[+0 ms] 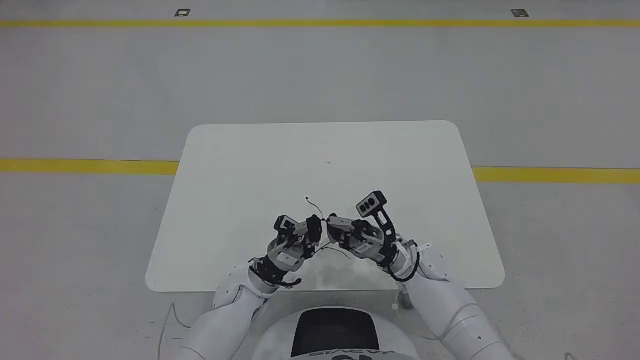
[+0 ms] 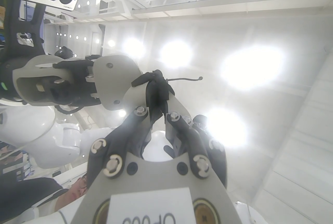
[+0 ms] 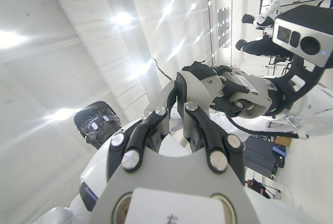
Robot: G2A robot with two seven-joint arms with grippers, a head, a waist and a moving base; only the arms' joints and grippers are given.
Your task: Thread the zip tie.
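The zip tie [image 2: 182, 78] is pinched in the clenched fingers of the left gripper [image 2: 157, 87] and the right gripper [image 3: 177, 87], its threading seemingly left unfinished.

Clamped, tips meeting — left gripper [image 2: 157, 84] and right gripper [image 3: 177, 86].

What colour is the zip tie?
Black. The zip tie shows best in the left wrist view, against the bright ceiling.

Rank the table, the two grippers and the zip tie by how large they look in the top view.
Largest: table.
Next: left gripper and right gripper, which look alike, so I do not rank them.
Smallest: zip tie, a thin strand at their jaws.
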